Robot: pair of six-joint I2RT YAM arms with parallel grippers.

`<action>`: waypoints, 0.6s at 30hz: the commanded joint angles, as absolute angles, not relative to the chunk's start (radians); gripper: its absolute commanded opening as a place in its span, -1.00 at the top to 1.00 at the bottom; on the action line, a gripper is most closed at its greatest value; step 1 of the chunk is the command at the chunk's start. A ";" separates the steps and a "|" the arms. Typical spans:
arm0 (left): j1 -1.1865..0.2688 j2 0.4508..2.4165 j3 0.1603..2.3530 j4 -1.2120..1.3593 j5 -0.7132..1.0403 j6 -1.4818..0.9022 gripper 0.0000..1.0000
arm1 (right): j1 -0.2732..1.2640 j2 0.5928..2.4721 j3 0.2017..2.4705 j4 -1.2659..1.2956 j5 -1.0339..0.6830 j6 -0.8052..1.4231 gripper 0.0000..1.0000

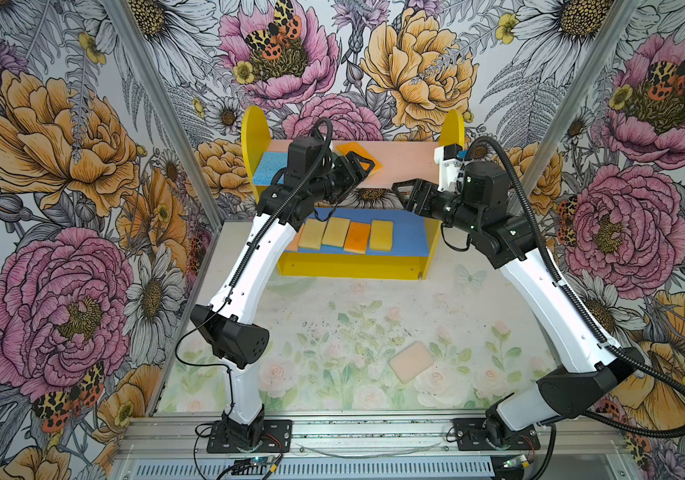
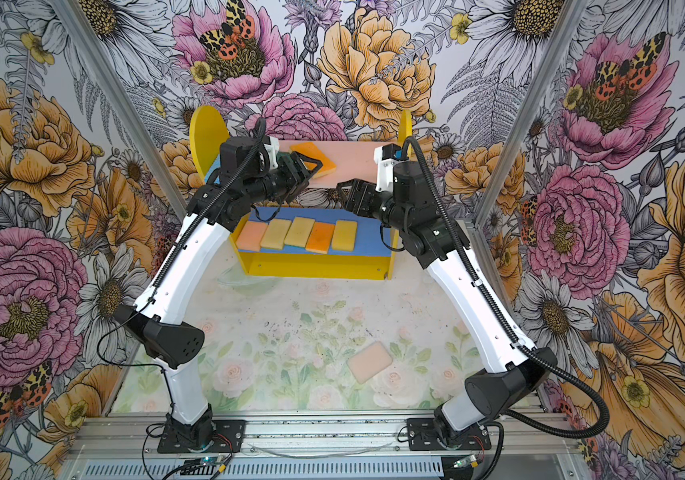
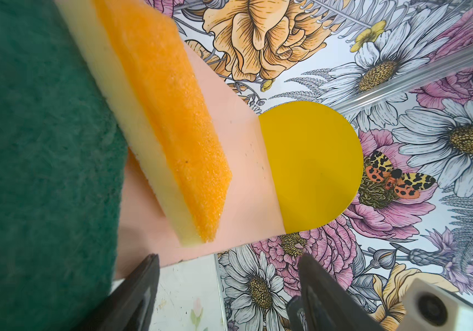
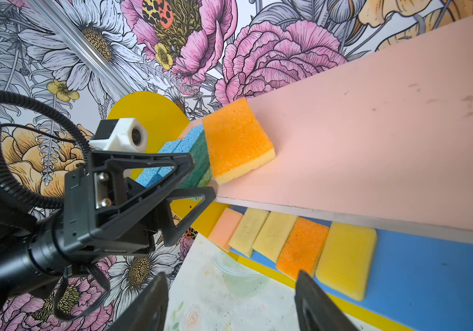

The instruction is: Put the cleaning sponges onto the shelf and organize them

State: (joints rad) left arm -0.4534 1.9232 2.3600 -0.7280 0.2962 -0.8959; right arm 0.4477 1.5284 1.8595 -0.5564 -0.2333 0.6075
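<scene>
Flowery counter (image 1: 332,324), one peach sponge (image 1: 411,362) lying loose on it. Shelf (image 1: 353,268) at the back has a sponge row (image 1: 345,235) down low, orange sponge (image 1: 353,148) up top. Left hand (image 1: 363,165) and right hand (image 1: 399,196) both wide, empty.

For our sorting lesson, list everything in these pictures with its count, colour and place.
shelf: one, yellow sides, pink upper board, blue lower board, table's far end
orange sponge: one, upper board, leaning on green
green sponges, blue sponges: counts unclear, upper board, left end
lower-board sponges: five, peach, yellow, yellow, orange, yellow, overlapping row
loose sponge: one, peach, table front
left gripper: one, black, jaws open, beside orange sponge
right gripper: one, black, jaws open, before shelf
</scene>
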 commanded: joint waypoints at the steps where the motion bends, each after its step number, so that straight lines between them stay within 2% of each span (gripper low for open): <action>1: -0.462 1.956 2.403 -0.768 0.269 -0.924 -0.50 | 0.435 1.504 1.842 -0.545 -0.249 0.588 -0.41; 8: -0.468 1.994 2.439 -0.771 0.243 -0.933 -0.37 | 0.414 1.462 1.801 -0.533 -0.259 0.583 -0.41; 18: -0.460 2.028 2.487 -0.771 0.284 -0.925 0.50 | 0.390 1.418 1.732 -0.508 -0.266 0.597 -0.41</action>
State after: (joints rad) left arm -0.4618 2.0132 2.4512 -0.7547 0.2695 -0.9375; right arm 0.3992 1.4502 1.7462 -0.5362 -0.2523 0.6037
